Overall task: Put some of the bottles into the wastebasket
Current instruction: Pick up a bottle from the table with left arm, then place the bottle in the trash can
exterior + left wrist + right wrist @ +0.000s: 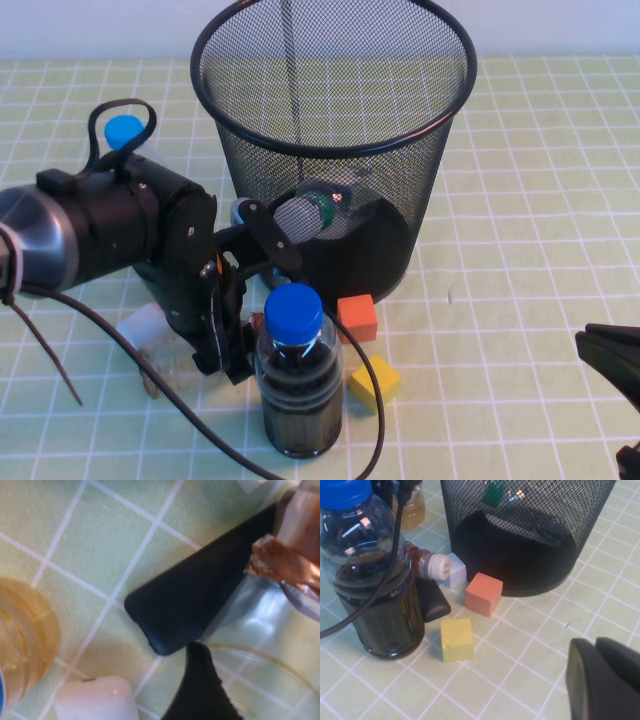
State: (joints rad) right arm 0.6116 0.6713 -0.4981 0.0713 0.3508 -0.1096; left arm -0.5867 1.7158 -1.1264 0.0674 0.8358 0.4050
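Observation:
The wastebasket (335, 130) stands at the back centre; a white-capped bottle with a green label (308, 213) lies inside it. The small cream-capped bottle (436, 566) with a red-brown label lies on the table, its clear body (260, 630) running between my left gripper's fingers (200, 595). My left gripper (232, 352) points down over it, open; I cannot tell whether the pads touch it. The fat dark bottle hides its cap end in the high view. My right gripper (605, 680) hovers shut and empty at the near right (610, 365).
A fat blue-capped bottle of dark liquid (297, 375) stands right in front of the left gripper. A tall blue-capped bottle (123, 130) is behind the left arm. An orange cube (356, 318), a yellow cube (373, 385) and a white block (454, 571) lie near the basket's base.

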